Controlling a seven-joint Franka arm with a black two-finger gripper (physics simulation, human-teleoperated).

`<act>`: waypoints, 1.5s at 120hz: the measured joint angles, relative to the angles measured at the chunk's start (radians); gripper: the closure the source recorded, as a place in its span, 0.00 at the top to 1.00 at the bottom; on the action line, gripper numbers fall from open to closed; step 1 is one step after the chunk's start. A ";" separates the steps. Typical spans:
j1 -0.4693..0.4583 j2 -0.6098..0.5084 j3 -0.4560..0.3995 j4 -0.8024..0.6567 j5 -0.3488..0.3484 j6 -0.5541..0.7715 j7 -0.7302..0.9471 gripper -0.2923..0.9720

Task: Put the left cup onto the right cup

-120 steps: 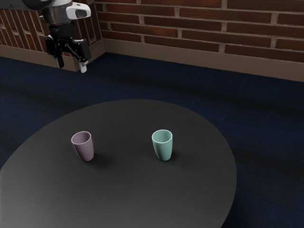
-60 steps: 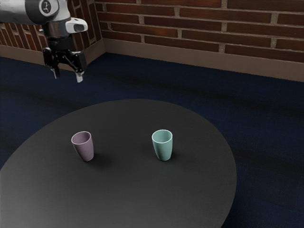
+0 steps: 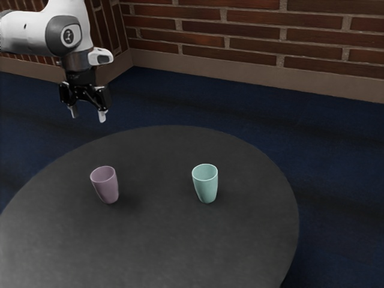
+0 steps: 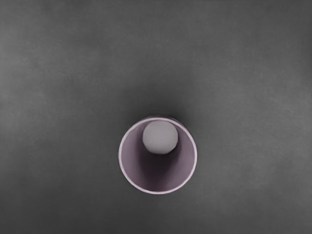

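Observation:
A mauve cup (image 3: 105,184) stands upright on the exterior view's left part of the round dark table (image 3: 150,240). A teal cup (image 3: 205,183) stands upright to its right, well apart from it. My gripper (image 3: 87,113) hangs open high above the mauve cup, with nothing between its fingers. In the wrist view I look straight down into the mauve cup (image 4: 158,155), its pale bottom showing inside the rim.
A brick wall (image 3: 252,30) runs along the back, and dark blue carpet (image 3: 312,138) surrounds the table. Bare tabletop lies around both cups.
My hand has come down and moved slightly toward the exterior view's left, ending above the mauve cup. The cups have not moved.

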 joint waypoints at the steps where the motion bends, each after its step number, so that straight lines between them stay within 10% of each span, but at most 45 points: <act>1: 0.001 0.001 0.000 -0.002 0.000 0.002 0.000 0.77; 180: 0.091 0.061 0.005 -0.226 -0.065 0.287 -0.025 0.77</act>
